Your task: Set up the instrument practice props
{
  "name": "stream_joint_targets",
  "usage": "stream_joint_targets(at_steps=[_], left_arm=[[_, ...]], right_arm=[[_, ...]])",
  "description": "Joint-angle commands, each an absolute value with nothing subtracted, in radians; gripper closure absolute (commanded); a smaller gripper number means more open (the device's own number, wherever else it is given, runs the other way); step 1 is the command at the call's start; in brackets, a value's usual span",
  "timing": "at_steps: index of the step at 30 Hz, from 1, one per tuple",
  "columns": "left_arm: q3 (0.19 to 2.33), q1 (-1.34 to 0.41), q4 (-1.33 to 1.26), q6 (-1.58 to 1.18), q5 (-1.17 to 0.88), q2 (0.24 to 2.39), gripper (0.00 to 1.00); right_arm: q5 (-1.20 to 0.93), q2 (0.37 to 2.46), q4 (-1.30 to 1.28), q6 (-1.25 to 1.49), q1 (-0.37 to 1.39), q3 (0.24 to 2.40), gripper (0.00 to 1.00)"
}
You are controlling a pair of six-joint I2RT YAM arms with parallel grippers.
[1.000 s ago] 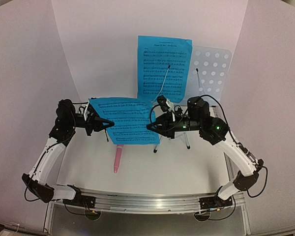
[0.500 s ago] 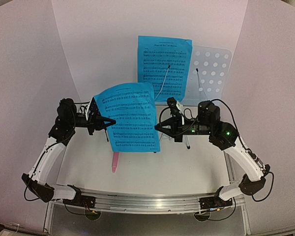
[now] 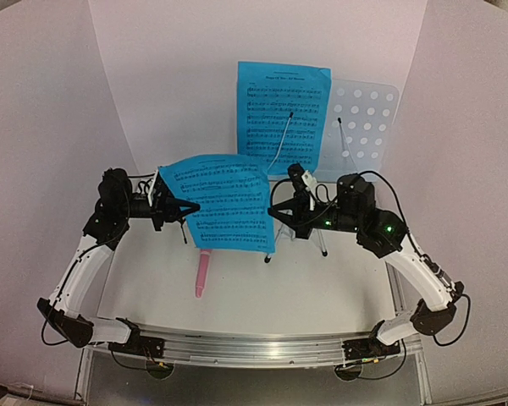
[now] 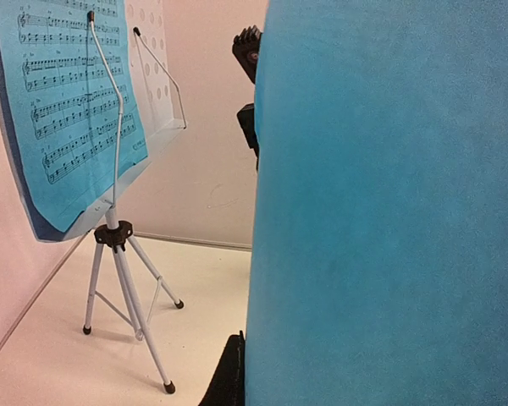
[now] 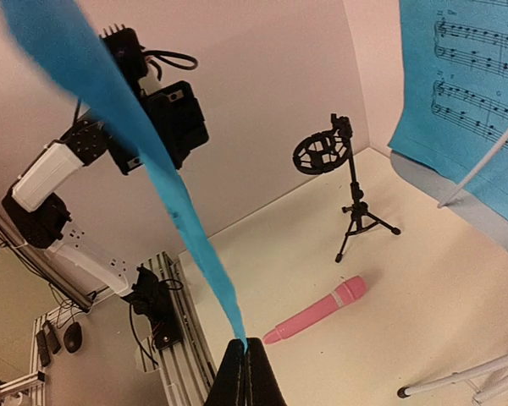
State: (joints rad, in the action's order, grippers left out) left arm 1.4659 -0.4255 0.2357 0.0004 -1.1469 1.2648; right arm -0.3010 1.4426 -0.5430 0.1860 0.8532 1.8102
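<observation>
The loose music sheet (image 3: 224,203) has sagged back from its arch, and you've got the left end effector (image 3: 194,207) and right end effector (image 3: 273,211) clenched on its opposite edges, above the pink microphone (image 3: 203,275), with bare desk (image 3: 322,288) toward the near edge.

I count two bright blue paper music sheets (image 3: 284,110), the second sheet (image 3: 224,203) included. One white perforated metal music stand (image 3: 368,114) on a white tripod. One pink plastic microphone (image 3: 203,277). One small black tripod mic holder (image 5: 349,190).
</observation>
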Motion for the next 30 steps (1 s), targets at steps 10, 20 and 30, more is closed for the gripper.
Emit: stream_joint_targets(at_steps=[10,20,30], left_arm=[[1.596,-0.460,0.252,0.026,-1.134,1.302,1.00],[1.634,-0.535,0.278,-0.035,-1.151,1.332,1.00],[1.656,-0.560,0.261,-0.082,-1.177,1.368,1.00]], right_arm=[[-0.246,1.364,-0.554,0.124,0.851,1.828,0.44],[-0.348,1.456,-0.556,0.081,0.851,1.948,0.24],[-0.416,1.522,-0.564,0.067,0.850,2.057,0.46]])
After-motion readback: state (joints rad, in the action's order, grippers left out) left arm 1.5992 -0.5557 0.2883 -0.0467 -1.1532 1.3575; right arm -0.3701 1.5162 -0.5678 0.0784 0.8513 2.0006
